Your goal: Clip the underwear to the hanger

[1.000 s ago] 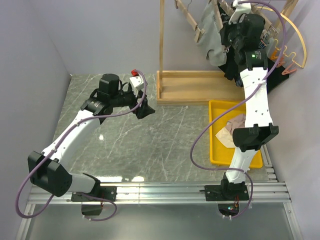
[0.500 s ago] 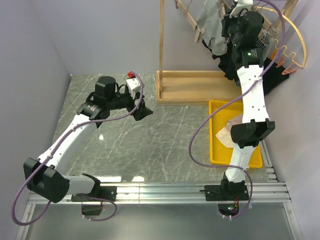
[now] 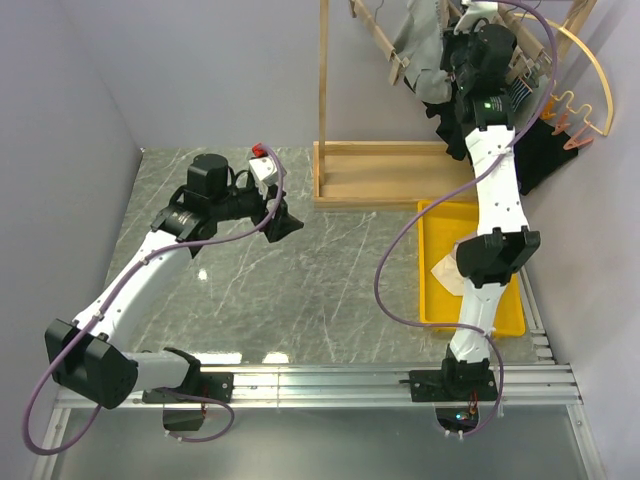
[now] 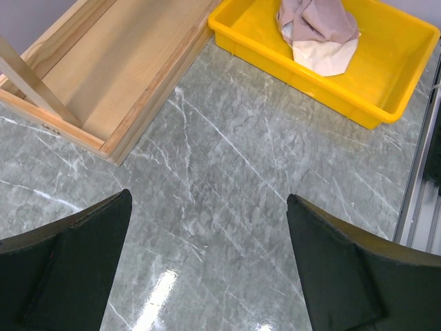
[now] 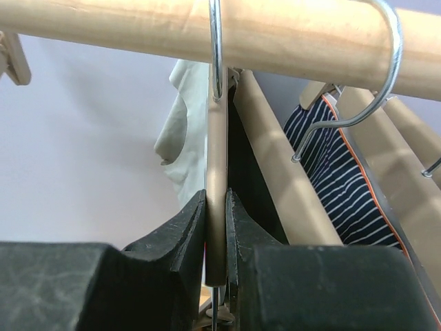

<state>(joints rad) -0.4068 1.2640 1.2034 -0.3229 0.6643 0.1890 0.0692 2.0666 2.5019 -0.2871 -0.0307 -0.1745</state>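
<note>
Right pincer [image 5: 216, 201] clamps narrowly on hanger [image 5: 216, 138] bar, long axis crossways to rail [image 5: 124, 24], hook up; left pincer [image 4: 208, 207] wide open, empty.

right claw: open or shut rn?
Shut: the right claw clamps the hanger. The wrist view shows its pale wooden bar pinched edge-on, with no gap either side.

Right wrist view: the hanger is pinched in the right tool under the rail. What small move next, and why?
Probably ease the right tool open. It pinches the hanger while its hook already appears looped over the rail, and the underwear hangs beside it, so the rail likely carries the weight.
</note>
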